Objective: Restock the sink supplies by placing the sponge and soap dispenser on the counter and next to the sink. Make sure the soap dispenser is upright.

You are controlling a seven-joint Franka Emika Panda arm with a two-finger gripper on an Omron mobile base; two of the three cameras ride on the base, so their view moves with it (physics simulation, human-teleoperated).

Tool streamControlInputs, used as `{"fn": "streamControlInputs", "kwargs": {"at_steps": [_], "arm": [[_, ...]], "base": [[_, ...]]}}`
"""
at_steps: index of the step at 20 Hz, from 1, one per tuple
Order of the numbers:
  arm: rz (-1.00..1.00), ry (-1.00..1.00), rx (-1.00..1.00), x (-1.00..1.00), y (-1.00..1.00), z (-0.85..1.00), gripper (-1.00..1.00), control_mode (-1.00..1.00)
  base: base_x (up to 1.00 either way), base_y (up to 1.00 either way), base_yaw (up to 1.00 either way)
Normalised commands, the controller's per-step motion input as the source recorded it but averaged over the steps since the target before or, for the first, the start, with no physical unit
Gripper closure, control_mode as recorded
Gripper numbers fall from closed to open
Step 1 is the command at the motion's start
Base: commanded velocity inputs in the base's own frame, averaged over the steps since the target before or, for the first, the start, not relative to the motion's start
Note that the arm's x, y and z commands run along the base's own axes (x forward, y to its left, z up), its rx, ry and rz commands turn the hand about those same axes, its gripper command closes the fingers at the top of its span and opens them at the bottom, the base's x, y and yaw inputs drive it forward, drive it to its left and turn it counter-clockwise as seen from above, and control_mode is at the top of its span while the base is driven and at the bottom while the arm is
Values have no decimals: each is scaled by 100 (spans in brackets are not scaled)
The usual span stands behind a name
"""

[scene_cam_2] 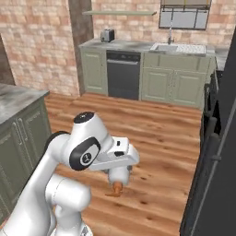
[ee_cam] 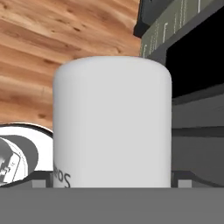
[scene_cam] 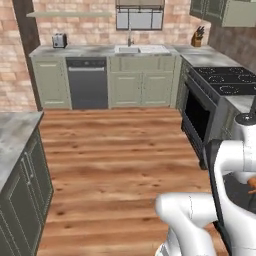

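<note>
Soap bottle in hand, sink far across the kitchen floor

Left base view: the sink [scene_cam: 140,49] sits in the tabletop [scene_cam: 90,51] along the back wall, well apart from the arm low at right, with open wood floor [scene_cam: 115,150] between; an orange tip of the bottle [scene_cam: 252,183] peeks at the right edge. Right base view: the end effector [scene_cam_2: 119,177] points down over the floor, the bottle's orange pump hanging below it, so the bottle's long axis looks roughly vertical but pump-down; the sink [scene_cam_2: 177,48] lies ahead and to the right. Hand view: the pale bottle [ee_cam: 112,122] stands between the fingers, which appear closed on it, though the tips themselves are hidden. The sponge cannot be made out. Righting the bottle looks needed before placing.
</note>
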Motion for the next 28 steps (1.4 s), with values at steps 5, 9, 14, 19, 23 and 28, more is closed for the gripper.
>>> {"fn": "streamControlInputs", "kwargs": {"at_steps": [5,9,14,19,23,28], "arm": [[0,0,0,0,0,0,100,100],[0,0,0,0,0,0,100,100],[0,0,0,0,0,0,100,100],[0,0,0,0,0,0,100,100],[0,0,0,0,0,0,100,100],[0,0,0,0,0,0,100,100]], "base": [[100,-19,17],[100,-20,16],[100,-30,14],[100,-30,11],[100,-16,7],[100,-4,6]]}}
